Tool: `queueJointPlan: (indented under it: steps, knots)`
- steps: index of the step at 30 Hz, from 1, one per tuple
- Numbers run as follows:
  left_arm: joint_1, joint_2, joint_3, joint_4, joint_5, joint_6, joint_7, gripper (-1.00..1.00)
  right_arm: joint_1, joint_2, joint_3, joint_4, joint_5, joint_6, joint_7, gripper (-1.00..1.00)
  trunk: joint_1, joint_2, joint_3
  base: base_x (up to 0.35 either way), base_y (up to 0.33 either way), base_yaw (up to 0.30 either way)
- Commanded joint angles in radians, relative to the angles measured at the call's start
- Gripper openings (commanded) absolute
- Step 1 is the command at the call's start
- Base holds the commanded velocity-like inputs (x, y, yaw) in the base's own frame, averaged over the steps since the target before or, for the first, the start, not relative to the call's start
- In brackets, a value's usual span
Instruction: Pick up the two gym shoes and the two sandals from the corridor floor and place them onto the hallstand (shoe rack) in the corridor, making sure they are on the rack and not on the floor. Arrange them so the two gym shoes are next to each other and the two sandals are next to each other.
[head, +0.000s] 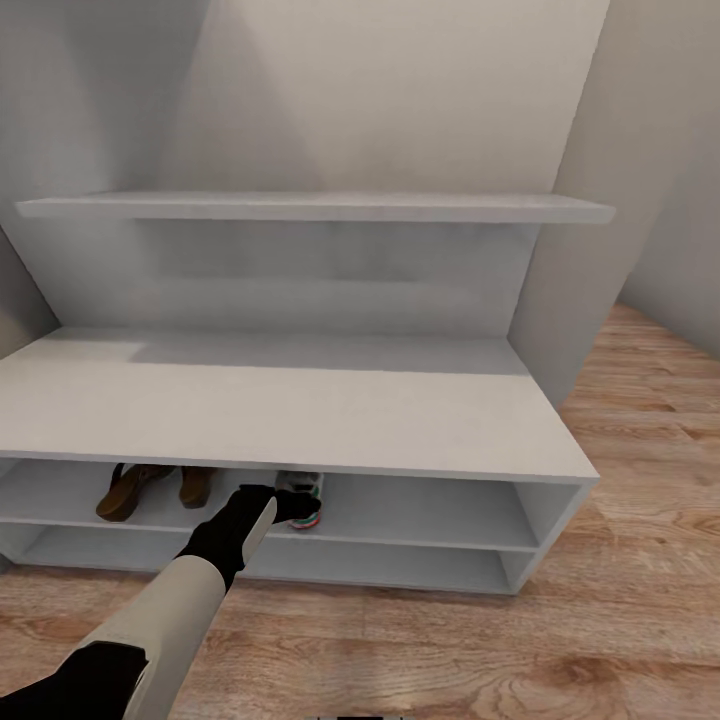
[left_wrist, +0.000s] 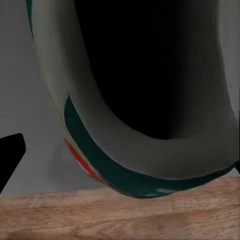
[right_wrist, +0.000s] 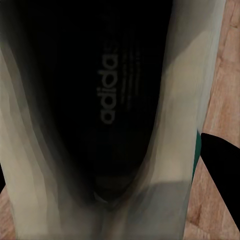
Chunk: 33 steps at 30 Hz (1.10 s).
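The white hallstand (head: 300, 410) stands ahead. Both brown sandals (head: 125, 490) (head: 195, 484) lie side by side at the left of its upper tier. To their right a white gym shoe (head: 303, 497) with green and red trim rests at that tier's front edge. My left gripper (head: 283, 505) is at its heel. In the left wrist view that gym shoe's (left_wrist: 75, 135) dark opening is very close, with one black finger (left_wrist: 10, 155) beside it and a gap between. The right wrist view looks into the other gym shoe (right_wrist: 175, 100), with a finger (right_wrist: 222, 175) against its side.
A long grey-white shelf (head: 310, 207) hangs on the wall above the bench top. The lower tier (head: 330, 565) holds nothing. Wood plank floor (head: 450, 650) runs in front of the rack and off to the right, beside a wall corner.
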<state>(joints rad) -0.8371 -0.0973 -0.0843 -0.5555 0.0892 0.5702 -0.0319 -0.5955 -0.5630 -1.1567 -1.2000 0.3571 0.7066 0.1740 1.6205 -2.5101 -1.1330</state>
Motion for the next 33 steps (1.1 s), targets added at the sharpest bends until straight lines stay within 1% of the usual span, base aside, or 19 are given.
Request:
queueJointPlan:
  steps: [1, 6, 9, 33]
  knots:
    - [0.0, 0.001, -0.003, -0.001, 0.009, 0.005, 0.003, 1.0, -0.001, 0.0, -0.001, -0.001, 0.01, 0.004, 0.009, -1.0, 0.0, 0.0, -0.001, 0.0, 0.0, 0.0]
    - [0.0, 0.001, -0.003, -0.001, 0.009, 0.005, 0.003, 1.0, -0.001, 0.0, -0.001, -0.001, 0.011, 0.004, 0.009, -1.0, 0.0, 0.0, -0.001, -0.032, 0.0, 0.0]
    - [0.0, 0.001, -0.003, -0.001, 0.009, 0.005, 0.003, 1.0, -0.001, 0.0, -0.001, -0.001, 0.01, 0.004, 0.009, -1.0, 0.0, 0.0, -0.001, -0.217, 0.0, 0.0]
    - [0.001, 0.0, -0.003, -0.001, 0.01, 0.001, 0.0, 1.0, -0.001, 0.0, -0.006, -0.001, 0.006, -0.001, 0.01, -1.0, 0.0, 0.0, -0.001, -0.332, 0.0, 0.0]
